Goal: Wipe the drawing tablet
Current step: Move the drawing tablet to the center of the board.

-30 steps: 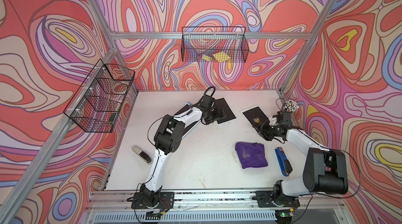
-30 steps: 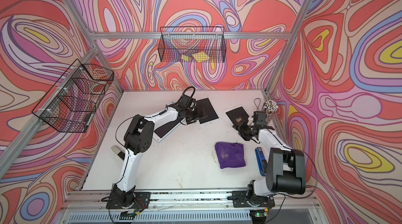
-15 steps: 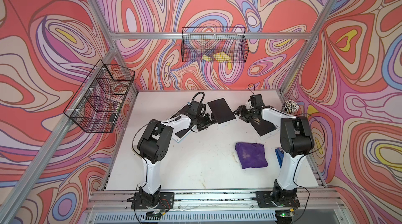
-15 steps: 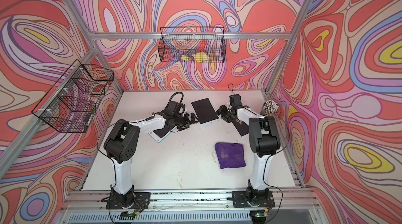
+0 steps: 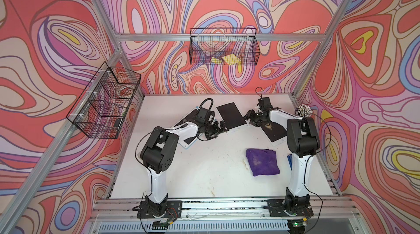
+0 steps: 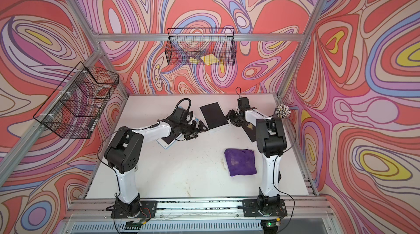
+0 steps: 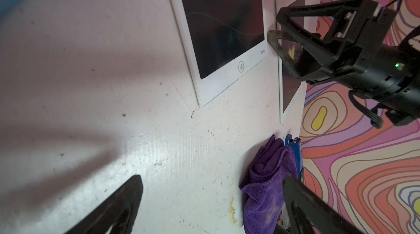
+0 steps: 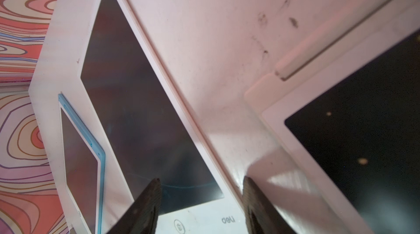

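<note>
Three drawing tablets lie at the back of the table. A white one with yellowish crumbs (image 5: pixel 273 130) is on the right, also in a top view (image 6: pixel 251 130) and in the right wrist view (image 8: pixel 363 130). A clean white tablet (image 5: pixel 230 115) lies in the middle and a blue-framed tablet (image 5: pixel 189 140) lies under my left arm. The folded purple cloth (image 5: pixel 262 162) lies apart at the front right. My left gripper (image 5: pixel 219 128) hangs open and empty by the middle tablet's near corner. My right gripper (image 5: pixel 250 117) is open, empty, between the two white tablets, above the middle tablet's button end (image 8: pixel 181 223).
A blue tool (image 7: pixel 295 151) lies just right of the cloth, mostly hidden behind my right arm in both top views. A bundle of sticks (image 5: pixel 303 110) stands at the right edge. Wire baskets hang on the back wall (image 5: pixel 223 48) and left wall (image 5: pixel 104 103).
A second ago my right arm reached low along the right side; it has swung up, its gripper now left of the crumbed tablet. My left gripper has drawn back off the middle tablet.
</note>
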Motion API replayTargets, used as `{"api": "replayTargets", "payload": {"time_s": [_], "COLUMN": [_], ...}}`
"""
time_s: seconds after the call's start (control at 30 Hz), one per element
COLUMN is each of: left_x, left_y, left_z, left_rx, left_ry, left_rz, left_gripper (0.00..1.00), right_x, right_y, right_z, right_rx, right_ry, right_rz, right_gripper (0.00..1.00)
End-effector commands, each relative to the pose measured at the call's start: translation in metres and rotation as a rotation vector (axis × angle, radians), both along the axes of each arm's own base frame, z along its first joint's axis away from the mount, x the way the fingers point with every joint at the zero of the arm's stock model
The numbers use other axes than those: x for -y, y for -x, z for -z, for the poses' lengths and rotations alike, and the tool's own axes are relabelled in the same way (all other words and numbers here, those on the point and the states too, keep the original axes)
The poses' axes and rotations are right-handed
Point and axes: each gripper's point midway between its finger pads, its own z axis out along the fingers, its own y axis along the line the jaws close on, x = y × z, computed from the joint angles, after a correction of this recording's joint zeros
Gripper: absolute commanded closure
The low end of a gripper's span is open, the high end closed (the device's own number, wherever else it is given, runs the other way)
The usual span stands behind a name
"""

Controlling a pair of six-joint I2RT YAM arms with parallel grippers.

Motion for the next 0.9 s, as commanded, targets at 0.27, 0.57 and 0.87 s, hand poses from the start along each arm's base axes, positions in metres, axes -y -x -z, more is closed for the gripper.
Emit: {"api": "replayTargets", "payload": {"time_s": [0.27,0.57,0.87], "left_x": [-0.025,-0.044,-0.021], "left_y": [-0.009,-0.015,-0.016], "left_z": [-0.03,-0.032,-0.041], "left_rx": [0.042,0.063,0.124], "left_ry": [-0.029,-0.102,0.006], "left_rz": [-0.038,-0.061,0.002], "left_gripper": [0.01,0.01,0.01], "right_x": [-0.108,-0.162,-0.109], "right_y": [0.031,0.033,0.054], "right_z": [0.02,0.024,-0.013], "right_rx": [-0.076,-0.092,-0.038], "right_ry": [-0.128,-0.176,-0.112], "right_rz": [-0.174,-0.218,-0.115], "right_gripper": [0.4,0.4,0.39]}}
